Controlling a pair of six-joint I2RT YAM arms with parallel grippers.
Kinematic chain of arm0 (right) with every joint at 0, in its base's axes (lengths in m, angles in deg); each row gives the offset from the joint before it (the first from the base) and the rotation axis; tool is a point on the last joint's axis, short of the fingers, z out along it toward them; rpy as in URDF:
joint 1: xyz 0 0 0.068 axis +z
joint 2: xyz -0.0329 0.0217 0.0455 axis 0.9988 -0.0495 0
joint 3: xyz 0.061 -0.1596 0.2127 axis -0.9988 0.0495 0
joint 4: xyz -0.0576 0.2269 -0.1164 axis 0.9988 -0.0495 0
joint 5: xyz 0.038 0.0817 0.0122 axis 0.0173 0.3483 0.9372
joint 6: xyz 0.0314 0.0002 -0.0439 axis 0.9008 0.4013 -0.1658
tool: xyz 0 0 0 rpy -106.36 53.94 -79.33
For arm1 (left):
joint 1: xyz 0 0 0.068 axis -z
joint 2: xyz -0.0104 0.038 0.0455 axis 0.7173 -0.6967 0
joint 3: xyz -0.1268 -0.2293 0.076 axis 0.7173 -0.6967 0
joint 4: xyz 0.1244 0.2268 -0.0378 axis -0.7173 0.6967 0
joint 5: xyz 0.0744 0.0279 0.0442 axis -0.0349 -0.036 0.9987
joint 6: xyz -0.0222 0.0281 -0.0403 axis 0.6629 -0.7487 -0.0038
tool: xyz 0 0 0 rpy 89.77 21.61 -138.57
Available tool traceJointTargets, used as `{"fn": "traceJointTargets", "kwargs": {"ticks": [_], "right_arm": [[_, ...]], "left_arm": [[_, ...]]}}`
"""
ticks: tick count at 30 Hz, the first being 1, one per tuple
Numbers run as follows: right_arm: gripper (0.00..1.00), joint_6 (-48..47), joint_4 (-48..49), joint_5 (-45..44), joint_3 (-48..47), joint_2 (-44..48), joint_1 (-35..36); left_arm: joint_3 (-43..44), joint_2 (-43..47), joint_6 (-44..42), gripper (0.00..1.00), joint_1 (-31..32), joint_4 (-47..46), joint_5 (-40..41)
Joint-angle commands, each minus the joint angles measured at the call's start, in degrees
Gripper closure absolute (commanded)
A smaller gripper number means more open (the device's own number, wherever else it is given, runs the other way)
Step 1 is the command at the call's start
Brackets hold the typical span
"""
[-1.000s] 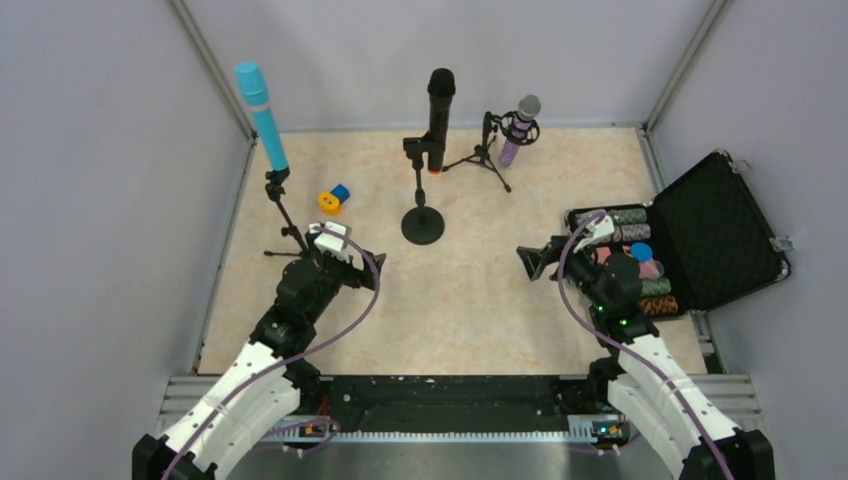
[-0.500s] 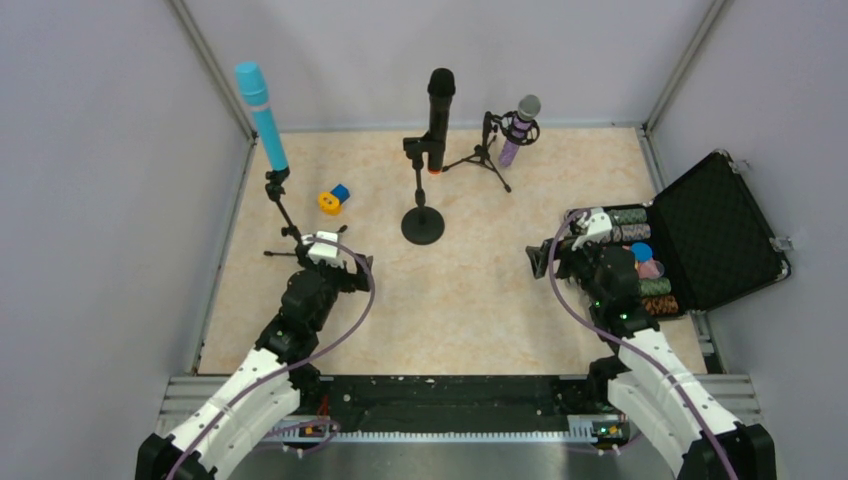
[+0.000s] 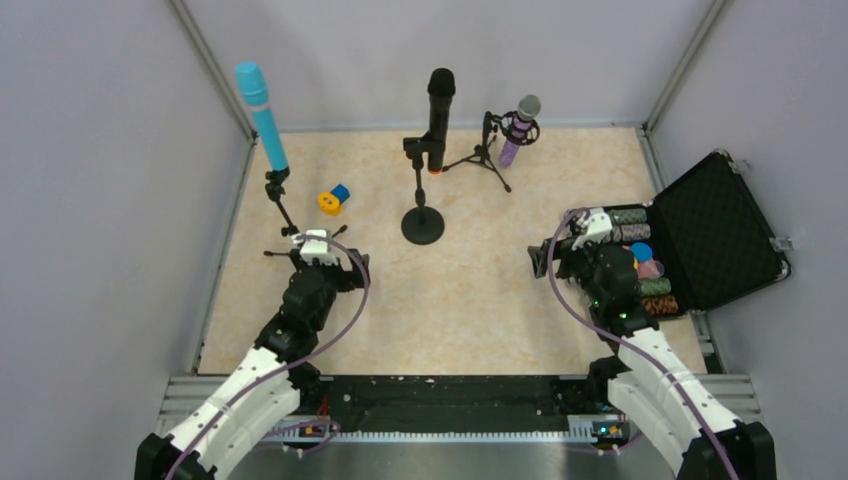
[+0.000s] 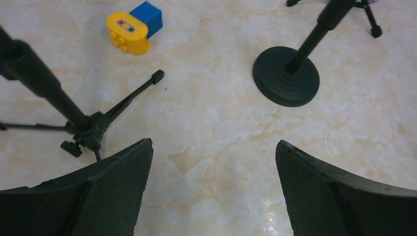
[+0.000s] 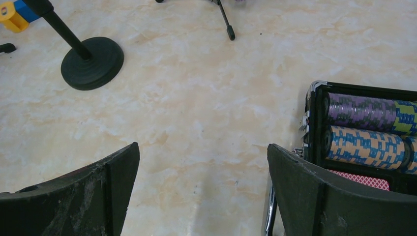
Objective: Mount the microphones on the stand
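White arms (image 3: 240, 388), black joints (image 3: 305, 296) (looped purple cables (image 3: 366, 285))

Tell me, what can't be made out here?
- Top view: the left arm hides part of the tripod under the light blue microphone.
- Top view: how the purple microphone is held is too small to judge.
- Right wrist view: the right edge cuts off the open case.
- Left wrist view: the black microphone is beyond the top edge; only its stand shows.

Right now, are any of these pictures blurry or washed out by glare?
Top view: even, soft light, everything sharp, hardly any shadows. Left wrist view: crisp, with a pale sheen on the table between the dark fingers. Right wrist view: similar sheen low down, nothing blurred.
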Motion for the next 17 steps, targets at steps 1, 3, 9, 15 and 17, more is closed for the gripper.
{"fn": "traceJointTargets", "kwargs": {"ticks": [1, 3, 9, 15, 17], "right_arm": [[0.01, -0.1, 1.8, -0.6, -1.5, -0.2, -0.4], [0.01, 0.0, 1.9, -0.9, -1.4, -0.4, -0.4], [0.01, 0.0, 3.0, -3.0, -0.9, -1.2, -0.5], [0.01, 0.2, 7.1, -6.7, 0.3, -3.2, -0.4], [0.01, 0.1, 7.7, -7.8, 0.1, -4.0, -0.5]], "left_arm": [[4.9, -2.4, 11.1, 0.01, 0.0, 5.2, 9.7], [6.2, -3.6, 12.6, 0.01, -0.1, 8.7, 10.7], [5.8, -4.0, 10.7, 0.01, -0.1, 7.8, 12.2], [2.5, -1.0, 3.7, 0.01, -0.1, -1.2, 10.0], [2.7, -1.4, 2.3, 0.01, -0.1, -2.3, 8.9]]}}
